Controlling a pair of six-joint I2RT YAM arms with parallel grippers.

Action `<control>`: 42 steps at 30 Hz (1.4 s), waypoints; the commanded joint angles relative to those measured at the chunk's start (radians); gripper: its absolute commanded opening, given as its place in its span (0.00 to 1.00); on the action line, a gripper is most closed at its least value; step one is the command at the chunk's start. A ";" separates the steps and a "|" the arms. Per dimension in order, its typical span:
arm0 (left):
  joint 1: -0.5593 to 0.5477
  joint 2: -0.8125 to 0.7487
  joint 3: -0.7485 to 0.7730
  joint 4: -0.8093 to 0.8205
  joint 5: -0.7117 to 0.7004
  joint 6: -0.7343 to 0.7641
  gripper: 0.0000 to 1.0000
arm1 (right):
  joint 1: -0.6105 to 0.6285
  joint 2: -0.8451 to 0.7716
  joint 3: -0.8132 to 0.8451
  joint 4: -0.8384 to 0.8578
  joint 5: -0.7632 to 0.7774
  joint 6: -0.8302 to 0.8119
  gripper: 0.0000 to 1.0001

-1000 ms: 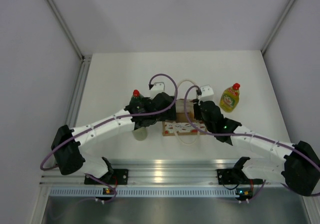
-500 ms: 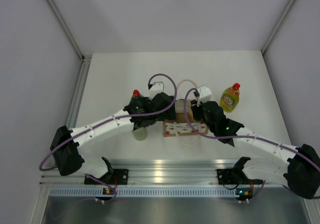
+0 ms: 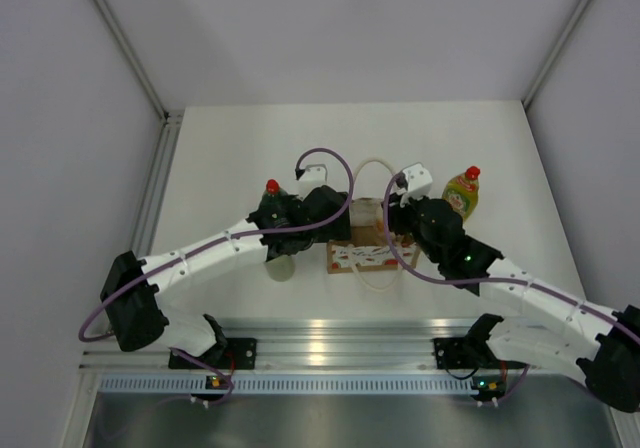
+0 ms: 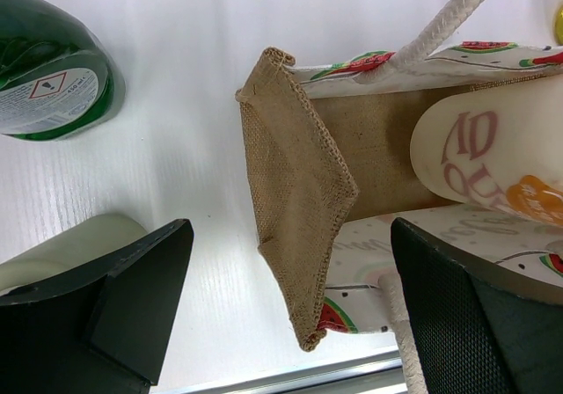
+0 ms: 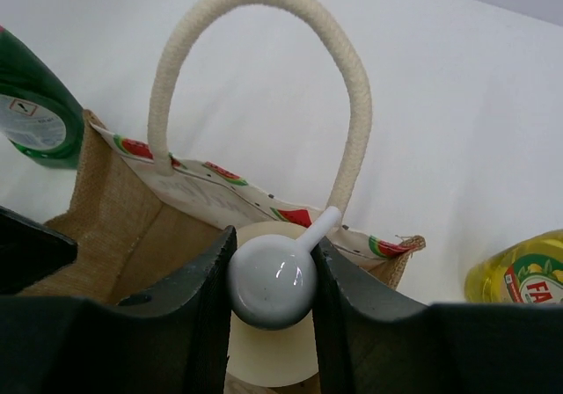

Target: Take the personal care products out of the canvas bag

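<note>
The small boxy tan-brown canvas bag (image 3: 360, 258) sits mid-table between the arms, mouth open. Its weave looks soft and light, so I judge it could rise or tip with anything dragged from it. The left gripper (image 4: 290, 236) has its jaws spread either side of the bag's folded end wall, pressing nothing that I can see. The cream plastic bottle (image 4: 475, 148) is the only product visible inside. It looks stiff and fairly light. The right gripper (image 5: 273, 275) pinches its round white cap, which is glossy and likely slippery, so a hold lower on the neck would probably be surer. The slim white nozzle (image 5: 322, 222) points at the cream rope handle (image 5: 264, 7) and might snag there. The yellow bottle with red cap (image 3: 460, 196) stands out on the table right of the bag. The dark green bottle with red cap (image 3: 270, 203) stands to its left, and the pale cylindrical bottle (image 3: 281, 266) lies nearer. Plain white wall panels (image 3: 350, 28) close the space on three sides. The smooth white table (image 3: 230, 148) looks slick, with bare surface toward its far edge.
</note>
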 commanded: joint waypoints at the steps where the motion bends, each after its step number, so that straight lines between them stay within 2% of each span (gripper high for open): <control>1: -0.004 -0.029 -0.002 0.033 -0.030 -0.011 0.98 | -0.008 -0.086 0.102 0.145 -0.003 -0.017 0.00; 11: -0.004 -0.026 -0.003 0.032 -0.035 -0.014 0.98 | -0.009 -0.123 0.173 0.119 0.004 -0.034 0.00; 18: -0.004 -0.028 -0.006 0.032 -0.042 -0.020 0.98 | -0.009 -0.126 0.299 -0.010 0.032 -0.019 0.00; 24: -0.004 -0.025 -0.006 0.033 -0.042 -0.024 0.98 | -0.008 -0.147 0.383 -0.073 0.095 -0.017 0.00; 32: -0.004 -0.017 -0.005 0.032 -0.041 -0.026 0.98 | -0.031 -0.161 0.512 -0.243 0.233 -0.040 0.00; 36: -0.004 -0.021 -0.006 0.032 -0.038 -0.029 0.98 | -0.067 -0.181 0.500 -0.281 0.300 -0.014 0.00; 42: -0.004 -0.015 -0.008 0.032 -0.041 -0.024 0.98 | -0.156 -0.235 0.396 -0.281 0.392 0.064 0.00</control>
